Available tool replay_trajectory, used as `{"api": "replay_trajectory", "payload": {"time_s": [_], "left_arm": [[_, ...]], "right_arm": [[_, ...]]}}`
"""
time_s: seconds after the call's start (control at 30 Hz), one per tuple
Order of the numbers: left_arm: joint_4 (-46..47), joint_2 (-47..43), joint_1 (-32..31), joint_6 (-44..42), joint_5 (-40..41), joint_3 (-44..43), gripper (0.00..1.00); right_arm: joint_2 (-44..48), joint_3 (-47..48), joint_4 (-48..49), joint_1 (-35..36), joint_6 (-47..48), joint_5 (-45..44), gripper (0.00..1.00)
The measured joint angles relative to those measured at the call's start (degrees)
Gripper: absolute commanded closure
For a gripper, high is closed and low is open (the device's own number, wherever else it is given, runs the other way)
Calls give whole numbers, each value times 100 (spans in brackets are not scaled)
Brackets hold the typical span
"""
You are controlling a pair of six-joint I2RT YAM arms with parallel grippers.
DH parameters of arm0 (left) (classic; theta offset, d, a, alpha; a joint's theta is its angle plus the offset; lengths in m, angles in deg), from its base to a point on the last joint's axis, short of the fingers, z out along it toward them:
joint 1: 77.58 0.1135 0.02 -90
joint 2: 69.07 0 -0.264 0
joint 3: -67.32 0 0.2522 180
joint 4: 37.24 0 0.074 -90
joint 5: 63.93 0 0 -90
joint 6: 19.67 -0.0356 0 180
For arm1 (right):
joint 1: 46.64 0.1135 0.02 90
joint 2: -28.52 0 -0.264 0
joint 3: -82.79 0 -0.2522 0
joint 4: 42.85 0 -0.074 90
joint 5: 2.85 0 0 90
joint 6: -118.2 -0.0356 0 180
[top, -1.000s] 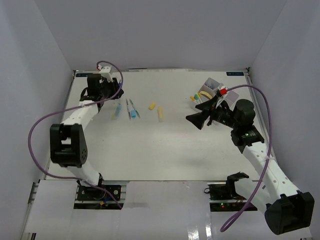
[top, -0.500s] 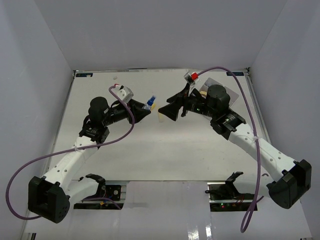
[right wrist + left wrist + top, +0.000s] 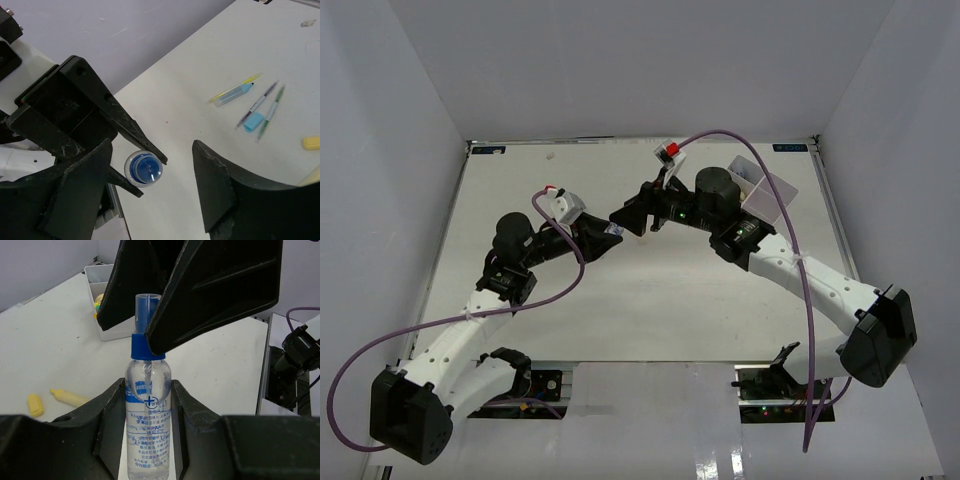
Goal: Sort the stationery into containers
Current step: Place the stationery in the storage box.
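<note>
**Mid-air handover: seat the bottle squarely before the first grip lets go**

The left gripper (image 3: 148, 390) is clamped on the lower body of the bottle (image 3: 148, 440) and holds it upright above the middle of the table (image 3: 650, 320). The right gripper (image 3: 152, 150) faces it from the far right with its jaws wide apart, one finger on either side of the blue cap (image 3: 143, 168). In the right wrist view the cap sits off-centre in that gap, closer to one finger than the other. I see no contact, and I cannot tell whether the fingertips have reached the level of the cap.

The step in hand looks like a pass from left to right, since the tray (image 3: 775, 190) stands at the far right of the table, on the right arm's side. To do it well:

- Centre the cap or neck between the right fingers first, because an off-centre close would push the bottle sideways against the left grip.
- Take hold above the left fingers, on the neck or the clear shoulder.
- Open the left jaws only once the right ones are firmly shut.
- The clear plastic is smooth and round, so it may twist if it is pinched at its edge.

The pens (image 3: 257, 107) and the yellow blocks (image 3: 70, 397) lie loose on the table, not yet sorted.
</note>
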Motion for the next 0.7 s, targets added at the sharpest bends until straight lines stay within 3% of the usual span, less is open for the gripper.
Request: {"api": "replay_trajectory", "payload": {"time_s": [0.33,0.43,0.57,0.7], "left_arm": [[326,2,0,271,76,39,75],[433,2,0,358,87,90,74],[487,57,0,407,87,120,64],[492,103,0,448,186,120,27]], "right_arm": [[-197,42,133,219,-68,-35,47],[-232,42,166,243,-87,-52,62],[-234,39,197,251,-114,-120,80],[-184,-37,195,269,11,-328,92]]}}
